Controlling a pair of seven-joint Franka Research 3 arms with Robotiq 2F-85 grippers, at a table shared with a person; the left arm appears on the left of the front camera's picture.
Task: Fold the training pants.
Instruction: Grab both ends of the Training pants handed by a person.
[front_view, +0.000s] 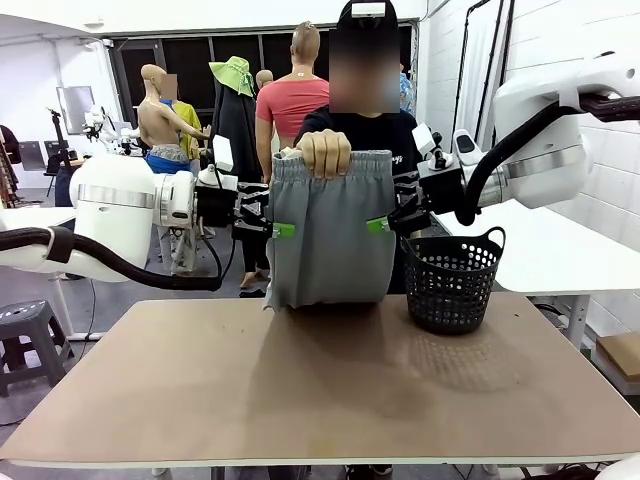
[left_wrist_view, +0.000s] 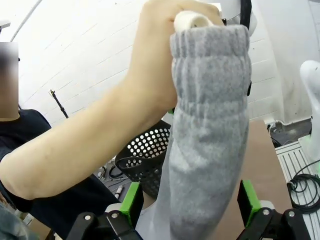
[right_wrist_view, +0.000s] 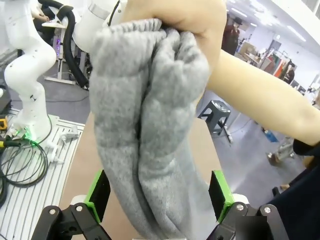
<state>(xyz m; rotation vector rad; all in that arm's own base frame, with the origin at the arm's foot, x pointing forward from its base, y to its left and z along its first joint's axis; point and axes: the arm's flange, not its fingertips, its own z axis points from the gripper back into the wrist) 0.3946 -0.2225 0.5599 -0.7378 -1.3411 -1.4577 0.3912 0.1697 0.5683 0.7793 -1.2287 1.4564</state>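
Observation:
A person's hand (front_view: 324, 152) holds the training pants (front_view: 330, 240) up by the gathered waistband, so the light grey fabric hangs doubled over above the table's far edge. My left gripper (front_view: 284, 230) stands open at the pants' left edge, and my right gripper (front_view: 378, 226) stands open at the right edge. In the left wrist view the pants (left_wrist_view: 210, 125) hang between the spread green-padded fingers of my left gripper (left_wrist_view: 190, 205), under the hand (left_wrist_view: 150, 60). Seen from the right wrist, the bunched pants (right_wrist_view: 150, 115) drop between the spread fingers of my right gripper (right_wrist_view: 159, 195).
A black mesh basket (front_view: 452, 283) stands on the tan table (front_view: 300, 390) at the far right, close to the pants; it also appears behind the forearm as the basket (left_wrist_view: 145, 160). The person stands at the far edge.

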